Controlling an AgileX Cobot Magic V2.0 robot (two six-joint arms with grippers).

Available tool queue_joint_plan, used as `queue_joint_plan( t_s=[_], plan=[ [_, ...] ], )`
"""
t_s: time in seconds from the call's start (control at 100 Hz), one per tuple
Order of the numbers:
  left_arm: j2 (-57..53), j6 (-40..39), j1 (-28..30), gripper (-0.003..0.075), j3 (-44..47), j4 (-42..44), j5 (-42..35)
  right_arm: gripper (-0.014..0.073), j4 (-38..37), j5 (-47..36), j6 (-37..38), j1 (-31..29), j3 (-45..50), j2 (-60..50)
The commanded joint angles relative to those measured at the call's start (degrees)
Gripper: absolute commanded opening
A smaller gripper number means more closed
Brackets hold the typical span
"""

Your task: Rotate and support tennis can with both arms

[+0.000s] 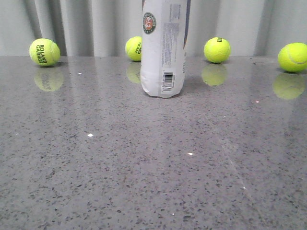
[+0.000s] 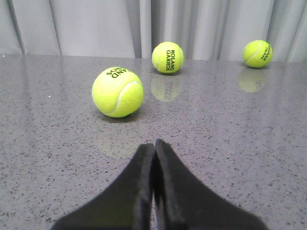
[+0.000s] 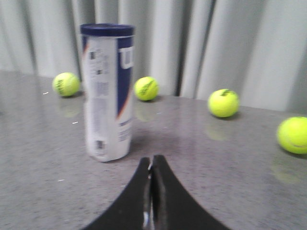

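grey speckled table (image 1: 144, 182): tennis can (image 1: 163, 52) upright, w/ four tennis balls (image 1: 44, 51) behind.

Four yellow tennis balls (image 1: 44, 52) sit well apart on the speckled grey table (image 1: 144, 182) (curtain (image 1: 86, 24) behind, seemingly pleated).

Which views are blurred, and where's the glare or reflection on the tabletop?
Right wrist view: soft motion blur throughout, the tennis can label unreadable, right gripper shut. Front view: sharp; glossy table mirrors the balls, small specular dots, can's top cropped. Left wrist view: sharp, nearest ball casts a faint reflection, left gripper shut.
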Motion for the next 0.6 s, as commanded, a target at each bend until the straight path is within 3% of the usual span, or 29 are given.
queue_joint_plan(
  t_s=[0.0,0.32,0.59],
  plan=[
    [-1.92,-0.62,0.07,-0.002,2.58,-0.56,-4.3,-0.0068,-0.81,-6.06,-0.03,-4.39,-0.07,-0.11],
    [-1.92,-0.62,0.07,-0.002,2.58,-0.56,-4.3,-0.0068,-0.81,-5.63,-0.03,-18.76,7.36,-6.75],
    [-1.92,-0.62,0.07,-0.002,2.58,-0.56,-4.3,-0.0068,-0.81,-2.3,0.02,-21.09,13.1,-13.94]
  ],
)
